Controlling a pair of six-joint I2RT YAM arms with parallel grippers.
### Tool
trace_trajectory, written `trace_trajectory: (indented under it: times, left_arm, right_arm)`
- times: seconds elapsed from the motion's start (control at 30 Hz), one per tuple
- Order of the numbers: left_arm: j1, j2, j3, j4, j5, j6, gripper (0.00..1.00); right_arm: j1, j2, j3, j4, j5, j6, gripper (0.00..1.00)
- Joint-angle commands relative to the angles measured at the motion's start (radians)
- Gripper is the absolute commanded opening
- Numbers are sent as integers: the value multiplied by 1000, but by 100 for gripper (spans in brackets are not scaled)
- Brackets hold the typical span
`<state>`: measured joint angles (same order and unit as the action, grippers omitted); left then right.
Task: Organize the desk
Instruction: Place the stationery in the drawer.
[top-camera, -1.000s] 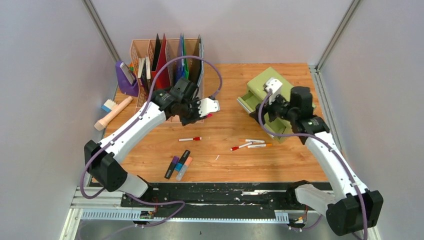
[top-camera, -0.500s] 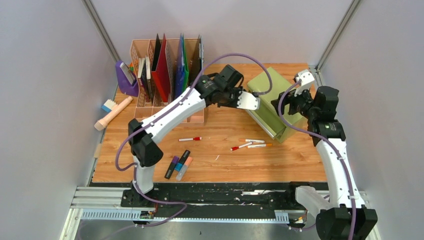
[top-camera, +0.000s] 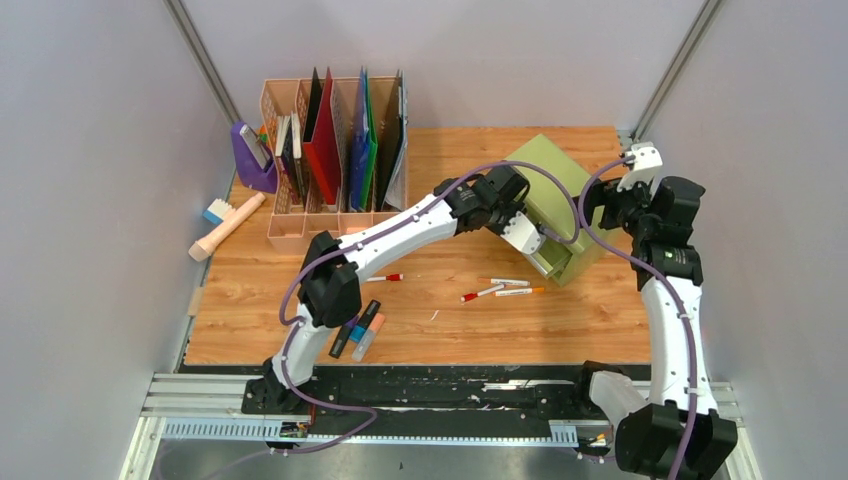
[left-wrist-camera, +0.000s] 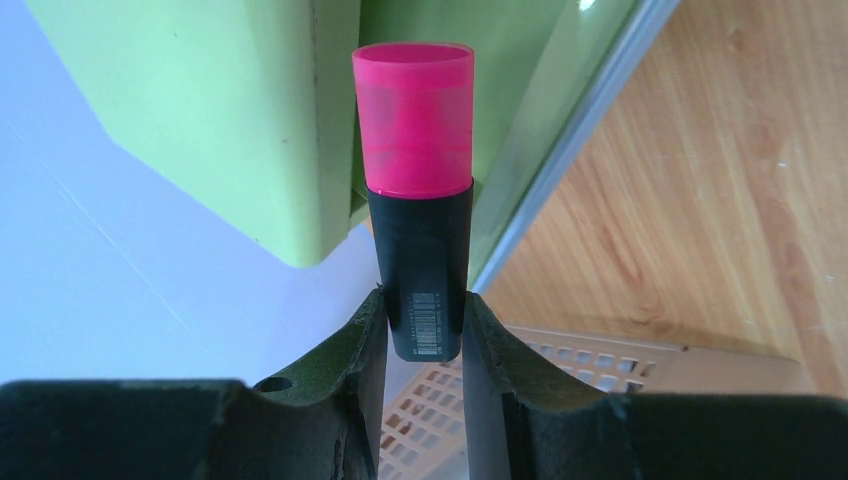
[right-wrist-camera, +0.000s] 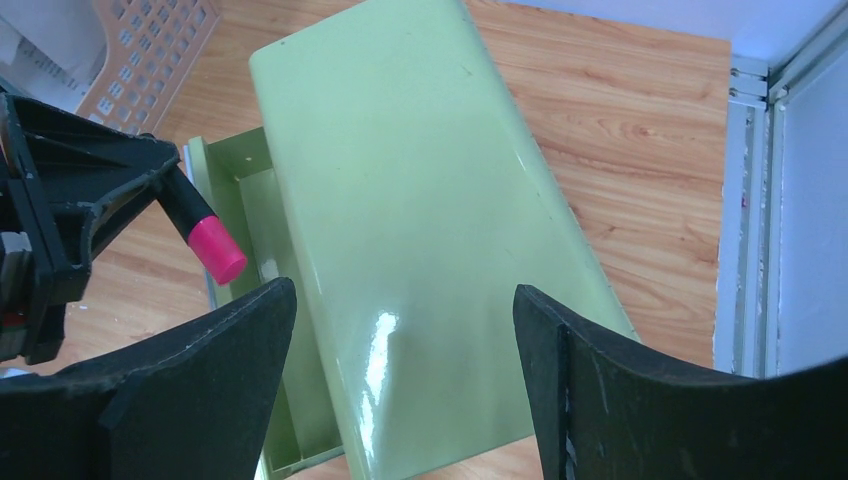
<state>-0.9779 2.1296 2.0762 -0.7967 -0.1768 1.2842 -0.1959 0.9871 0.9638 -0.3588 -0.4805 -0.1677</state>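
1. Nearest the bases, a few loose highlighters (top-camera: 360, 332) are seen lying on the desk (top-camera: 560, 330) close to its front rail; a little farther in, a red-capped pen (top-camera: 380, 278) and a small scatter of pens (top-camera: 503, 290) lie flat on the wood.
2. Beyond these, the left gripper (left-wrist-camera: 424, 320) is clamped on a black highlighter with a pink cap (left-wrist-camera: 415, 190); the barrel is pinched near its tail, and its long axis runs straight out from the fingers, cap foremost.
3. The cap is pointed at the open drawer (right-wrist-camera: 255, 190) of the green cabinet (right-wrist-camera: 420, 200); from the right wrist it is seen hanging at the drawer's front edge, askew to the drawer's long side; a short advance and a slight turn are judged necessary before release.
4. The right gripper (right-wrist-camera: 400, 300) is held above the cabinet top, fingers wide apart with nothing between them; the left arm is the nearer to the drawer mouth.
5. Farthest off, a file rack (top-camera: 335, 140) stands at the desk's back edge.
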Motion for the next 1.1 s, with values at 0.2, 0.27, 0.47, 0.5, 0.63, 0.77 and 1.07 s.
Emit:
trace_trajectory:
  times: [0.2,0.27,0.47,0.5,0.63,0.77,1.07]
  left_arm:
    - [-26,60,57,143,-55,120,21]
    - [-29,64,55,146,-58,115,26]
    - [-31,53,45,164,-83,90,48]
    - [-31,43,42,173,-83,84,52]
    - [-31,0,23,193,-78,65,65]
    - [-32,-50,-16,197,-99,49,69]
    - [-26,-327,-322,194,-159,-151,99]
  right_arm:
    - [-73,-9,6,13,-14,37,81]
    - [-80,-10,6,13,-18,37,81]
    - [-85,-6,4,11,-28,40,81]
    - [-85,-6,4,11,-30,40,81]
    - [-86,-4,3,9,-36,42,81]
    - [-87,-1,2,9,-41,43,81]
    - [-87,-4,-3,11,-92,37,81]
